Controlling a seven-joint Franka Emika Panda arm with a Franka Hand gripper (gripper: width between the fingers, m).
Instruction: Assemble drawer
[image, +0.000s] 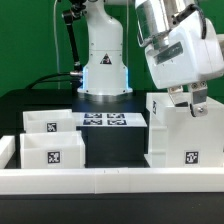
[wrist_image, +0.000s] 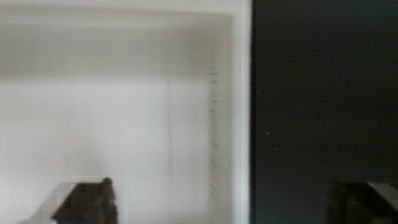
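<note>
The tall white housing (image: 186, 135) stands on the black table at the exterior view's right, with a tag on its front. Two white open-top trays, one behind (image: 52, 123) and one in front (image: 50, 153), sit at the exterior view's left. My gripper (image: 184, 103) hangs just over the housing's top with its fingers apart. In the wrist view the gripper (wrist_image: 226, 205) straddles the housing's edge (wrist_image: 228, 110): one fingertip (wrist_image: 86, 203) is over the white surface, the other (wrist_image: 366, 204) is over the dark side. Nothing is held.
The marker board (image: 105, 121) lies flat between the trays and the housing. A long low white border wall (image: 100, 181) runs along the front. The robot's base (image: 103, 62) stands at the back centre.
</note>
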